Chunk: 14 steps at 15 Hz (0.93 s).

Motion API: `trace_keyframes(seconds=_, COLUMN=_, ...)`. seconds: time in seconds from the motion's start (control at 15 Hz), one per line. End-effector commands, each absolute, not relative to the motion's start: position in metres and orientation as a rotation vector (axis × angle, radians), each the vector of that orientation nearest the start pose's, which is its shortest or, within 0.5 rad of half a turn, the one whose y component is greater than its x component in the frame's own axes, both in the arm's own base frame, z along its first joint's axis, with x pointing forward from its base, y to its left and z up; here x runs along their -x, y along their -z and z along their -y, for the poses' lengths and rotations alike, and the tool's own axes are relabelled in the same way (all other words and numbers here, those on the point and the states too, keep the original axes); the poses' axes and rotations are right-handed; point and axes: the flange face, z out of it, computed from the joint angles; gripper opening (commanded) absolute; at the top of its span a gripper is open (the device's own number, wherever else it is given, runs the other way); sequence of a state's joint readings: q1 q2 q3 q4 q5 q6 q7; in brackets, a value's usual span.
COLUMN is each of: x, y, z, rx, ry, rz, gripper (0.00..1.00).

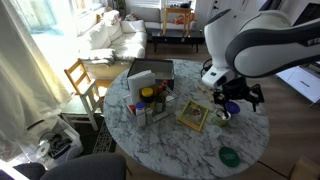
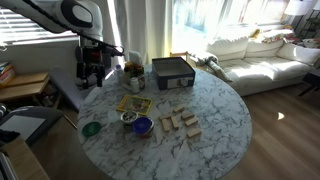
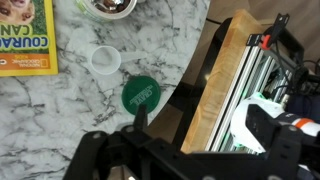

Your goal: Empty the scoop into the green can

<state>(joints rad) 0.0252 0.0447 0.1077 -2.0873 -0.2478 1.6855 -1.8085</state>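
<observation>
The green lid [image 3: 141, 95] is a flat, round, dark-green disc near the edge of the marble table [image 3: 60, 110]. It shows in both exterior views [image 1: 229, 156] [image 2: 91, 128]. A small white round cup [image 3: 105, 60], perhaps the scoop, lies just beyond the lid; its handle shows. My gripper [image 3: 185, 150] hangs high above the table edge beside the lid [image 1: 232, 100] [image 2: 92, 74]. Its fingers look spread and empty. The purple-blue bowl [image 2: 142, 126] sits further in on the table.
A yellow book [image 2: 133, 104] [image 3: 25, 35], a small filled bowl [image 3: 108, 6], wooden blocks [image 2: 180, 122], a grey box [image 2: 172, 72] and bottles [image 1: 150, 100] stand on the table. A wooden bench and metal rack [image 3: 255, 90] stand beside the table edge.
</observation>
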Motion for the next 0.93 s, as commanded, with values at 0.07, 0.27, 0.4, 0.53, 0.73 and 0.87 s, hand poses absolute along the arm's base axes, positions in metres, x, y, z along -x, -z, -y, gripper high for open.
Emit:
trace_keyframes(seconds=0.07, x=-0.480, y=-0.401, z=-0.030, rx=-1.962, ry=0.506, rz=-2.577, gripper=1.00)
trace_keyframes(seconds=0.27, x=-0.475, y=-0.412, z=-0.026, rx=-2.084, ry=0.345, rz=-2.446, gripper=1.00)
trace_keyframes(seconds=0.4, x=-0.472, y=-0.419, z=-0.025, rx=-2.132, ry=0.246, rz=-2.342, gripper=1.00)
trace_keyframes(seconds=0.53, x=-0.486, y=-0.418, z=-0.027, rx=-2.094, ry=0.306, rz=-2.376, gripper=1.00)
trace_keyframes(seconds=0.73, x=-0.479, y=-0.423, z=-0.025, rx=-2.126, ry=0.253, rz=-2.309, gripper=1.00)
trace_keyframes(seconds=0.87, x=-0.477, y=-0.423, z=-0.025, rx=-2.131, ry=0.249, rz=-2.302, gripper=1.00)
